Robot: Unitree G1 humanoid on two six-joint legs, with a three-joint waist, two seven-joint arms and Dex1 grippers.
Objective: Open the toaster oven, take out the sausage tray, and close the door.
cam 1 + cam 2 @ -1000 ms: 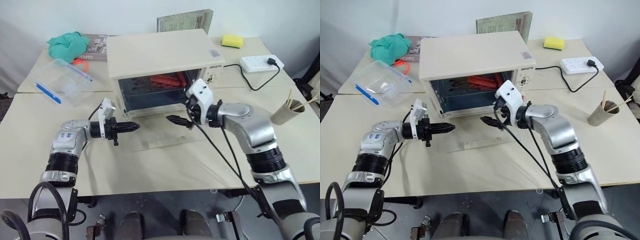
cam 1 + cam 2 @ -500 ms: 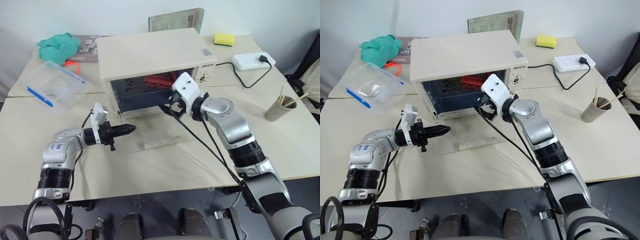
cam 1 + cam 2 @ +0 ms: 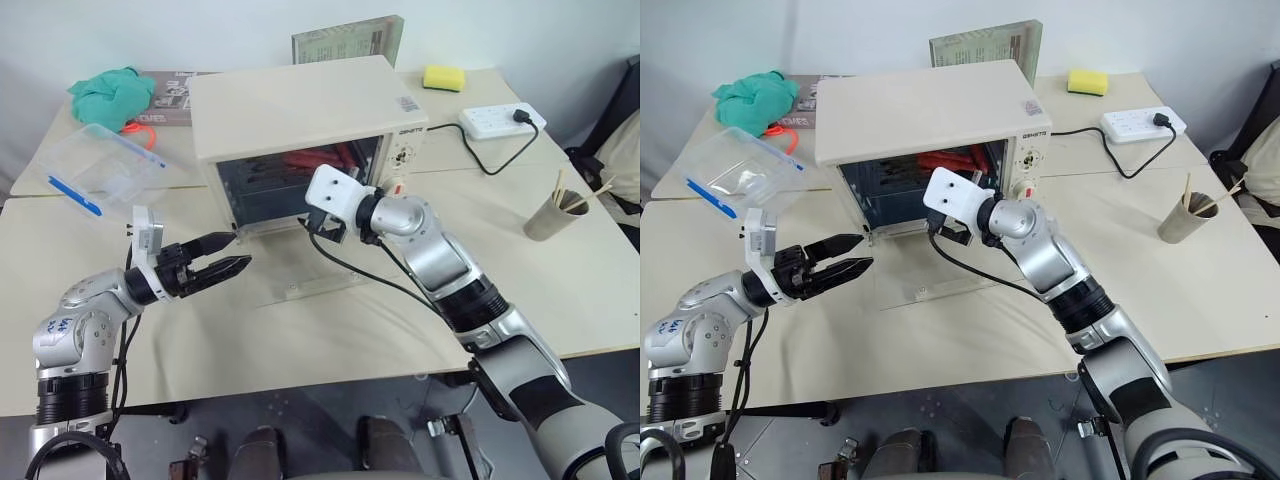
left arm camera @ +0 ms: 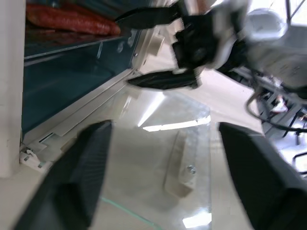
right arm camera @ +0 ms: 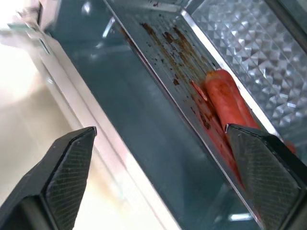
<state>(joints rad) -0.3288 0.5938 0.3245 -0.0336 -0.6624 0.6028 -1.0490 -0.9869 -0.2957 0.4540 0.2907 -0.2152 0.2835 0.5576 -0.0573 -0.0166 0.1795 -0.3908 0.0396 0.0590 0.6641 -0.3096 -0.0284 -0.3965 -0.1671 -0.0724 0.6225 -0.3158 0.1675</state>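
The cream-white toaster oven [image 3: 300, 100] stands mid-table with its glass door [image 3: 325, 262] folded down flat on the table, bar handle [image 3: 312, 289] toward me. Inside, the silver sausage tray [image 5: 165, 45] sits on its rack, greasy, with red sausages [image 5: 225, 98] at its right end. My right gripper [image 5: 160, 128] is open at the oven's mouth, above the lowered door and in front of the tray, touching nothing. My left gripper [image 3: 238, 252] is open and empty over the table, left of the door, pointing toward it.
A clear plastic box with blue clips [image 3: 95, 165] lies at the left, with a green cloth [image 3: 110, 88] behind it. Behind the oven stands a book [image 3: 345, 40]. A yellow sponge [image 3: 441, 77], a power strip [image 3: 500, 120] and a paper cup of sticks [image 3: 558, 213] are at the right.
My left gripper has opened and drawn back to the left, away from the door. My right gripper has rolled and moved left, up to the oven's opening.
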